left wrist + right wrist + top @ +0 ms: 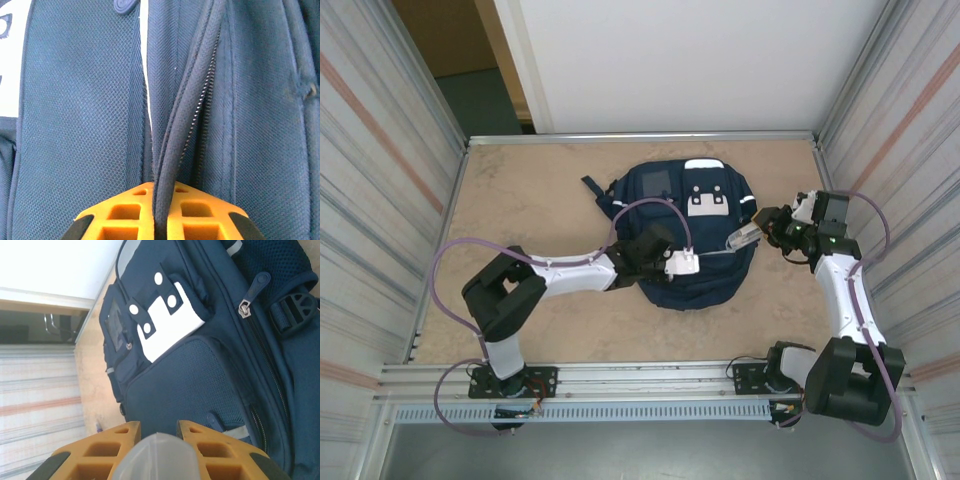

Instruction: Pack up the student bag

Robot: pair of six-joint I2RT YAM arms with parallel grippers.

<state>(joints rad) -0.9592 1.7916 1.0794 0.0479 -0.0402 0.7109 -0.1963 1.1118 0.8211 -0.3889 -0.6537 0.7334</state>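
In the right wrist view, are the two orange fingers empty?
No, a pale translucent object sits between the orange fingers, close in front of the student bag.

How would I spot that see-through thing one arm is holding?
Find the navy student bag in the middle of the tan table. At its right edge, the right gripper pinches a small cloudy, see-through piece. It is the only translucent thing there, pale against the dark fabric.
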